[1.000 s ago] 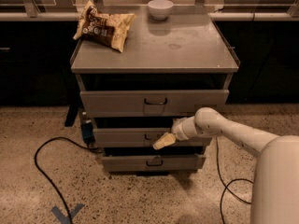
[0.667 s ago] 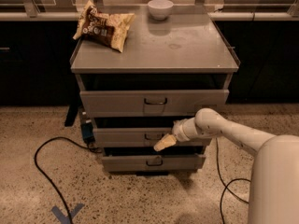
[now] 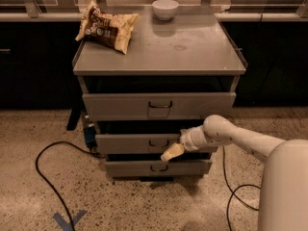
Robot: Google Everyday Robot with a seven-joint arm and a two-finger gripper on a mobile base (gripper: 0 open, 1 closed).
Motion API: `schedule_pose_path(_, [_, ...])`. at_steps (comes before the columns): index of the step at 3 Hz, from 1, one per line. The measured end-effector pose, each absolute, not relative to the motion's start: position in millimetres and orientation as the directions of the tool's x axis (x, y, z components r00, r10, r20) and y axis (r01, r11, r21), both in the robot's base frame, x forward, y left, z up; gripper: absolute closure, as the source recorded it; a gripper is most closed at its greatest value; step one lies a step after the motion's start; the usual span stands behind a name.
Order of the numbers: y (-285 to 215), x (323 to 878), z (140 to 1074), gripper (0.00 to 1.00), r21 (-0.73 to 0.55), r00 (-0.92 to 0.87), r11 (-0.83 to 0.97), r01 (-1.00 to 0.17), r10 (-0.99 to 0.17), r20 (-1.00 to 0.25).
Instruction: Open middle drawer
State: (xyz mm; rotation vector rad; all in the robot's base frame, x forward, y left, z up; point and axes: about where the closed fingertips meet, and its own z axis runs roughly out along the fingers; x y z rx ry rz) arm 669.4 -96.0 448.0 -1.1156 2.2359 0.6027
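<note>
The grey metal cabinet [image 3: 159, 52] has three drawers. The middle drawer [image 3: 130, 143] has a wide low front with a small dark wire handle [image 3: 159, 143] at its centre; a dark gap shows above its front panel. My gripper [image 3: 172, 152] sits at the end of the white arm reaching in from the right. Its pale fingers lie just right of and slightly below the handle, against the drawer front. The top drawer [image 3: 159, 105] is above it and the bottom drawer [image 3: 158, 168] below.
A chip bag [image 3: 107, 27] and a white bowl [image 3: 165, 8] rest on the cabinet top. Black cables [image 3: 45, 177] run over the speckled floor on the left and right. A blue tape mark [image 3: 67, 220] is on the floor. Dark counters stand behind.
</note>
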Motion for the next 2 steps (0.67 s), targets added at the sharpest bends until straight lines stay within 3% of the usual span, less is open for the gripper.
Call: schedule_pose_path(2, [-94.4, 666.4, 447.7, 0.0, 0.148, -0.498, 0.55, -0.822, -0.568, -0.655])
